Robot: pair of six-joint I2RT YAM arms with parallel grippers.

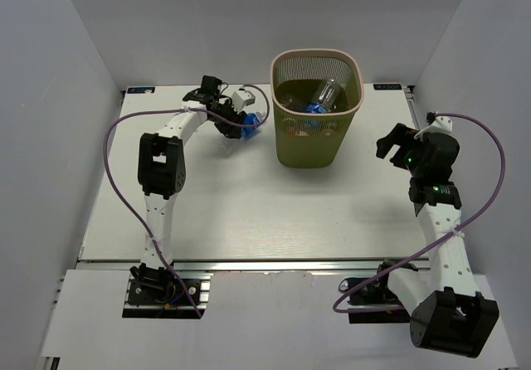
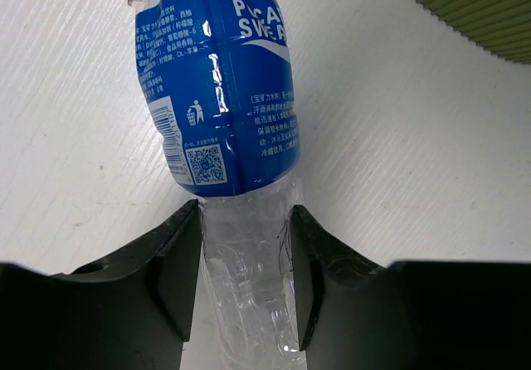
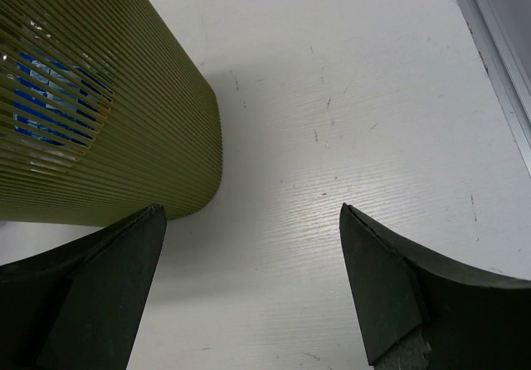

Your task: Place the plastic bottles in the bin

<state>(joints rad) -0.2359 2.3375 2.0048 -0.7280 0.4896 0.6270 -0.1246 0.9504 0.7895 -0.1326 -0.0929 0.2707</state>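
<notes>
My left gripper (image 1: 239, 127) is shut on a clear plastic bottle with a blue label (image 1: 250, 122), to the left of the bin. In the left wrist view the bottle (image 2: 222, 88) sits between both jaws, which press its clear end, my left gripper (image 2: 246, 279) gripping below the label. The olive-tan mesh bin (image 1: 317, 138) stands at the back middle and holds several bottles, one clear with a blue label (image 1: 322, 98). My right gripper (image 1: 388, 144) is open and empty, right of the bin. In the right wrist view the bin wall (image 3: 108, 113) is at the left of my right gripper (image 3: 253, 245).
The white table (image 1: 249, 212) has a metal rail along its right edge (image 3: 498, 63). Purple cables loop off both arms. The bin corner shows at the upper right of the left wrist view (image 2: 481, 9).
</notes>
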